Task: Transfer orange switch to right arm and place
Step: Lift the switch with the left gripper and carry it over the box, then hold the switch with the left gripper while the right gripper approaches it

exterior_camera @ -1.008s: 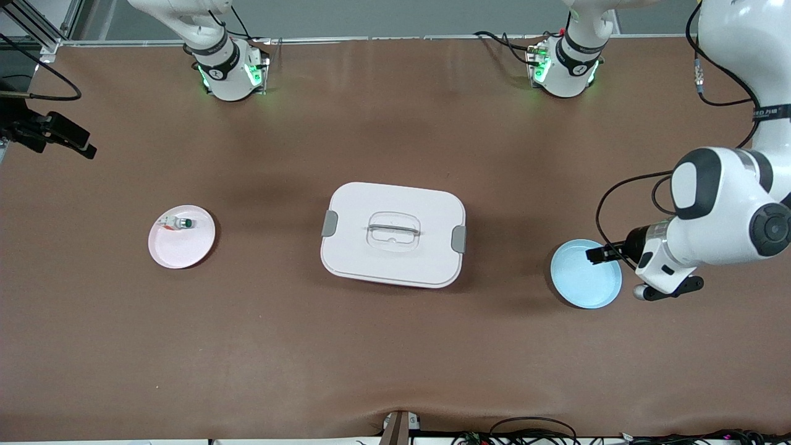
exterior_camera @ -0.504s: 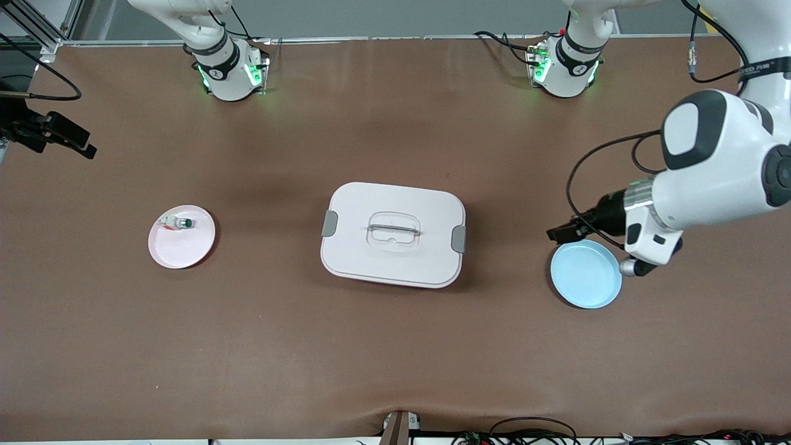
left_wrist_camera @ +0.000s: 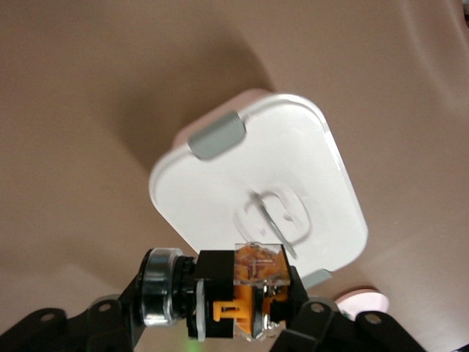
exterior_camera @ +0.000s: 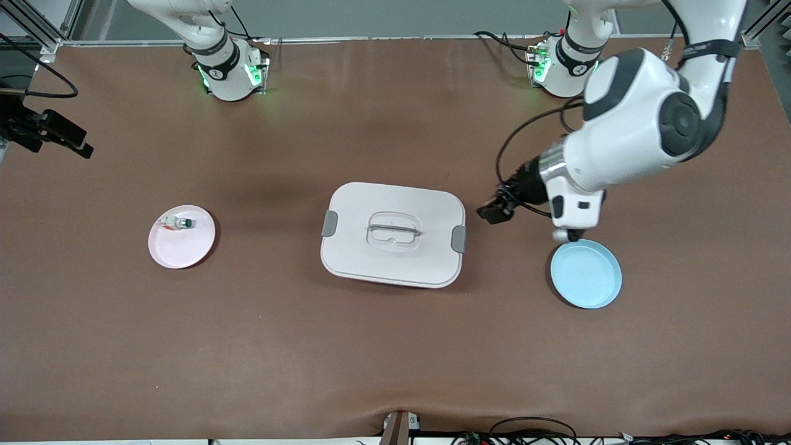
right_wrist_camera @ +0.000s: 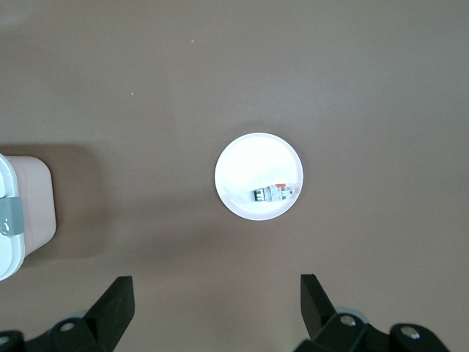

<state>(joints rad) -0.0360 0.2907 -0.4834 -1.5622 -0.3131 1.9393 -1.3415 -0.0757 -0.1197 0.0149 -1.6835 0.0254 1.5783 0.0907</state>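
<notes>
Looking at the front view, I see the left gripper up in the air over bare table, between the white lidded box and the blue plate. Its fingers are closed on a small dark thing I cannot make out from here. The box sits mid-table with grey latches at both ends and a clear handle on its lid. The pink plate lies toward the right arm's end of the table, with a small white part with a green cap on it. Of the right arm the base and lower links show at the top, and its gripper is at the left edge of this view.

On the left wrist view, the orange switch is clamped between the left gripper's fingers, a black block with an orange centre under a clear cover. Below it lies the white box.

On the right wrist view, the right gripper waits high over the table with its fingers spread wide and nothing between them. The pink plate and its white part lie straight beneath.
</notes>
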